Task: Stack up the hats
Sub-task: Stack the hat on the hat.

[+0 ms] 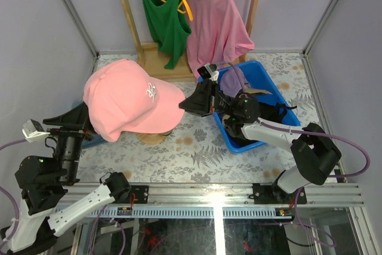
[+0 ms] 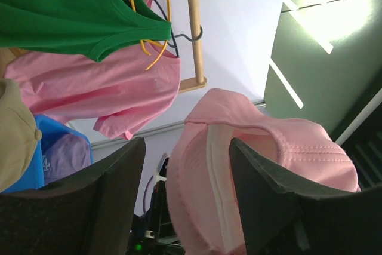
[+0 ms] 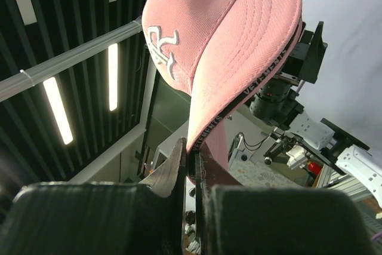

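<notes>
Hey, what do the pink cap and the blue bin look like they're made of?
The pink cap looks like matte woven cloth, maybe cotton: stitched rows on the brim, embroidered white logo. The blue bin seems moulded plastic: smooth, uniform colour, rigid straight rim.

pink cap [image 3: 239,22] inner band — perhaps "VETEMENTS", white monogram unreadable

Both my arms are raised, left jaws apart, right jaws closed.
My left gripper [image 2: 186,147] points nearly level on the overhead view's left side. My right arm [image 1: 280,132] reaches toward centre frame, right gripper [image 3: 191,154] pinched on the pink cap [image 3: 239,22].
</notes>
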`<state>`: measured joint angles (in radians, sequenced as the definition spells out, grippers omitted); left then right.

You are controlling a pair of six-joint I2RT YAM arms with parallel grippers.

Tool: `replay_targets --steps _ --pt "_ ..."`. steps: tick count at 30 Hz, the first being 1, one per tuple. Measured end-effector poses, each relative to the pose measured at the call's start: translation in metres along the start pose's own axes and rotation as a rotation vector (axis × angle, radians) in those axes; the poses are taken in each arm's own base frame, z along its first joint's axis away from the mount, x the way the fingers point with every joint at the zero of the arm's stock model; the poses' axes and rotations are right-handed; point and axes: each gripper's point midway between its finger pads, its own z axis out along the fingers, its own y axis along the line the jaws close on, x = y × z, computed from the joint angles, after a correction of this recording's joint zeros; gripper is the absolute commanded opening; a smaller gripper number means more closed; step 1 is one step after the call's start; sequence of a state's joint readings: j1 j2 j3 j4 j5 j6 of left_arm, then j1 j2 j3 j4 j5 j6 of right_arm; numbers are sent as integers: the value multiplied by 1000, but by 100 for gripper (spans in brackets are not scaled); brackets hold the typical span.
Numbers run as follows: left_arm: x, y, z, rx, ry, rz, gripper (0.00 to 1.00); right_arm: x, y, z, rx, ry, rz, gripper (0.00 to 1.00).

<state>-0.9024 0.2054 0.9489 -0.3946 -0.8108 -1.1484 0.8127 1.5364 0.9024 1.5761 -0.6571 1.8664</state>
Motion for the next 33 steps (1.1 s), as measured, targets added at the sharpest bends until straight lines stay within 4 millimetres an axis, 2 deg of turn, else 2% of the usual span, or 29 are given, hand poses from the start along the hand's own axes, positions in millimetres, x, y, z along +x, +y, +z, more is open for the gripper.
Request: replay_targets --steps 5,12,14,18,19,23,28,33 --pt "-4 5 -8 17 13 -49 41 0 4 2 -9 3 -6 0" --pt "0 9 -10 23 33 -52 32 1 5 3 -13 6 -7 0" --pt "2 8 -9 31 40 -50 25 1 5 3 -13 6 -7 0" --pt "6 5 -9 55 54 -34 3 1 4 3 -13 6 -8 0" --pt "7 4 -9 61 59 -30 1 1 4 3 -13 6 -9 0" --pt "6 3 -9 70 57 -5 0 0 -1 3 -5 4 -6 0" --pt "4 5 -8 65 41 35 0 -8 -25 -1 35 -13 18 0" --pt "-2 13 -5 28 4 97 0 -32 -53 -14 95 -64 26 0"
